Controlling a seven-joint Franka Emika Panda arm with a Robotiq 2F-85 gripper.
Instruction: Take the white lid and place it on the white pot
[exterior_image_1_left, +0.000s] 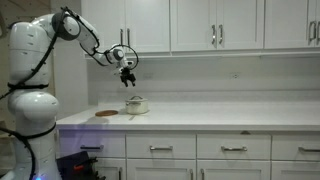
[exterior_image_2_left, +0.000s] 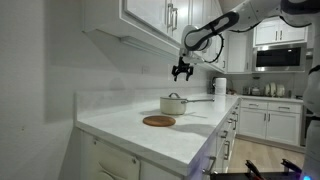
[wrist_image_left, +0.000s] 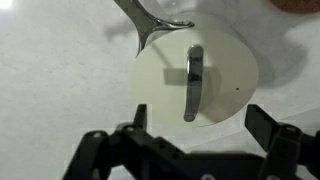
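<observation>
Gripper (wrist_image_left: 198, 120) wide open, empty, right above white lid (wrist_image_left: 160, 80) on white pot (exterior_image_2_left: 174, 105); handle bar (wrist_image_left: 192, 85) perp. to jaws.

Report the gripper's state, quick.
Gripper: open, holding nothing. It hangs above the lid, which sits on the pot.

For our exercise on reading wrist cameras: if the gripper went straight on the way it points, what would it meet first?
Probably the white lid, near its handle; it rests on the white pot under the open jaws of the gripper. Depth is unclear, so the exact contact spot is a guess.
</observation>
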